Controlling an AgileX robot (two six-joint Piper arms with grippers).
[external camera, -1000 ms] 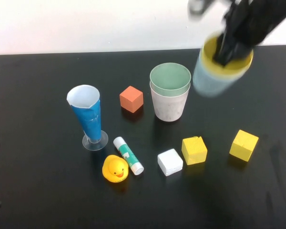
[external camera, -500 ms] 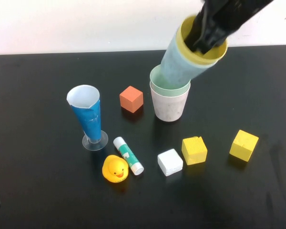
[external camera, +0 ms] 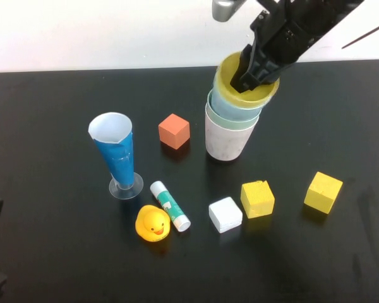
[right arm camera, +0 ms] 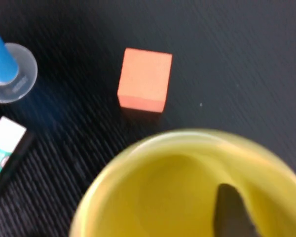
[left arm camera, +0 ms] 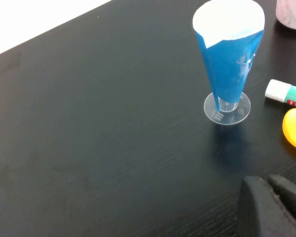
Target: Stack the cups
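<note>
Left gripper closed, well above the near desk, wrist view alone showing its dark tip, duck, blue conical glass, orange cube, four cups nested mid-desk, yellow cup topmost, right gripper reaching inside it, grip unclear

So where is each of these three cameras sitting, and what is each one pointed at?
High view: raised on the robot's side, angled down at the table; shows the right gripper reaching into the yellow cup atop the stack.
Left wrist view: on the left arm, well above the table, facing the blue glass; the left gripper shows, shut.
Right wrist view: looks down into the yellow cup, one finger inside.
All three show the blue glass.
</note>
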